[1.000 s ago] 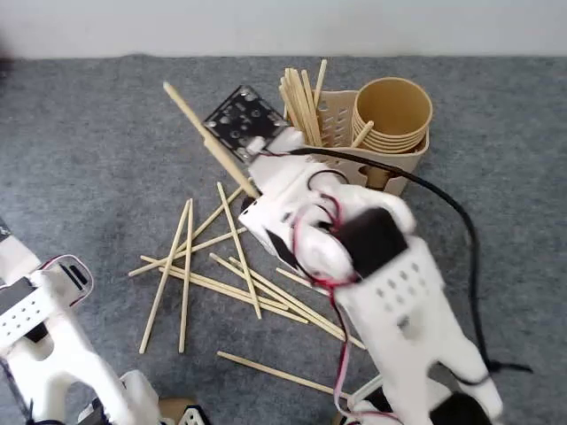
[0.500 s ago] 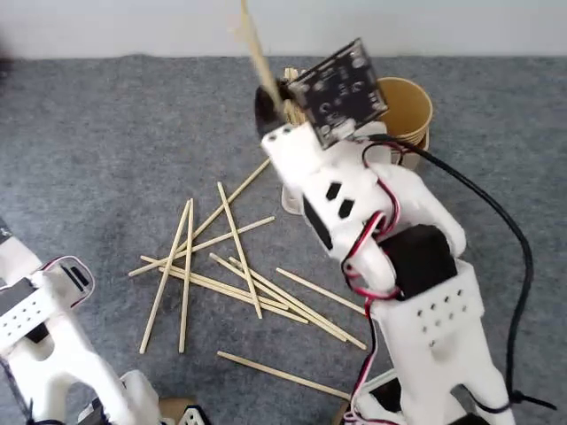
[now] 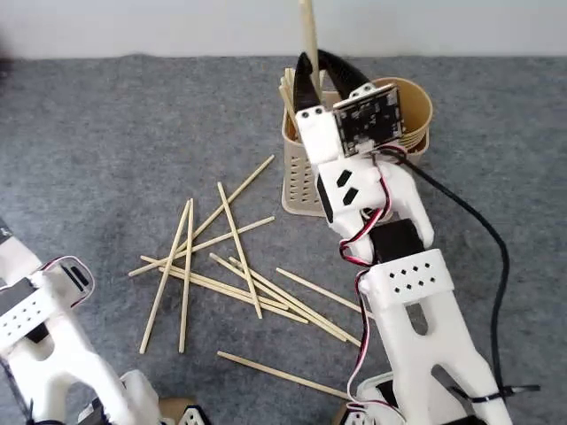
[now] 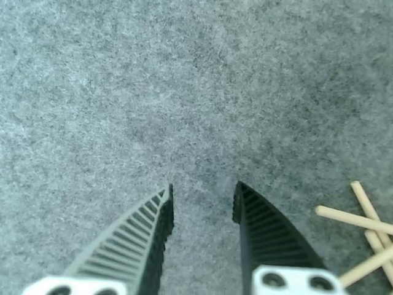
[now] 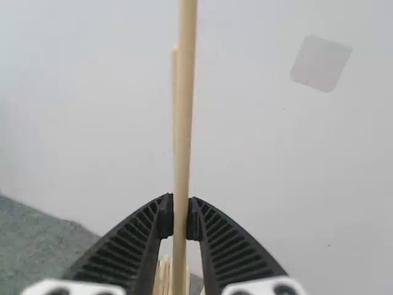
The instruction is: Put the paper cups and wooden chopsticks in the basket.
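Note:
My right gripper (image 3: 312, 64) is above the beige basket (image 3: 299, 190), shut on a wooden chopstick (image 3: 307, 31) that stands upright over it. In the right wrist view the chopstick (image 5: 184, 92) is pinched between the fingertips of the gripper (image 5: 179, 212), with more chopsticks (image 5: 163, 276) below. The basket holds a bunch of chopsticks (image 3: 290, 88) and stacked paper cups (image 3: 403, 102). Several loose chopsticks (image 3: 221, 257) lie crossed on the grey carpet. My left gripper (image 4: 202, 196) hangs open over bare carpet, with chopstick ends (image 4: 362, 227) to one side.
The left arm (image 3: 40, 310) sits at the near left corner. The right arm's black cable (image 3: 483, 239) loops over the carpet on the right. A white wall runs behind the basket. One chopstick (image 3: 279, 372) lies apart near the front edge.
The right arm has swung up from the chopstick pile to above the basket. The chopstick it holds has turned from slanting to upright. The left arm has not moved.

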`<state>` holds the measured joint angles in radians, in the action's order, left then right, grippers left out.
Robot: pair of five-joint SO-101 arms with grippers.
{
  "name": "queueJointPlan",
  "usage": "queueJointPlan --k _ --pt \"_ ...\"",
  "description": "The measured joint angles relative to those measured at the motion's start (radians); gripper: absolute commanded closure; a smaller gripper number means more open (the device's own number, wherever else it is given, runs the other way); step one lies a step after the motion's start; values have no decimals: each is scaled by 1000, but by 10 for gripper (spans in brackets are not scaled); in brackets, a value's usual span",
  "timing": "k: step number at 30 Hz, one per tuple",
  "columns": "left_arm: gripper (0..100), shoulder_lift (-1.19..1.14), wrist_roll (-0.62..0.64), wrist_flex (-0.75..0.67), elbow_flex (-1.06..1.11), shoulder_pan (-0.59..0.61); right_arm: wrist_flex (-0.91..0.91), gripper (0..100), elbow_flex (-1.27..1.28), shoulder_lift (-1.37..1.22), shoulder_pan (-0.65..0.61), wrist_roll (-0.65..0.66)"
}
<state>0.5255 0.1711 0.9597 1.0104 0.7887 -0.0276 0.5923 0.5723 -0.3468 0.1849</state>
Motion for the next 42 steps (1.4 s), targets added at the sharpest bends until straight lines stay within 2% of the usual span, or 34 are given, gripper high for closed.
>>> queueJointPlan --k 4,10,14,17,22,30,36,42 --pt "841 0 0 0 0 0 12 976 54 0 6 0" --pt "841 0 0 0 0 0 3 797 71 -55 23 -5" --pt "841 0 0 0 0 0 -74 790 51 -91 46 -89" --pt "841 0 0 -17 0 0 -184 790 -40 -91 60 -149" --pt "841 0 0 -25 0 0 -482 790 -239 -91 46 -226" --pt "841 0 0 -25 0 0 -957 790 -423 -95 -109 -239" --pt "841 0 0 -25 0 0 -1140 790 -427 -141 -222 -239" --pt "841 0 0 -25 0 0 -1235 790 -427 -356 -307 -218"
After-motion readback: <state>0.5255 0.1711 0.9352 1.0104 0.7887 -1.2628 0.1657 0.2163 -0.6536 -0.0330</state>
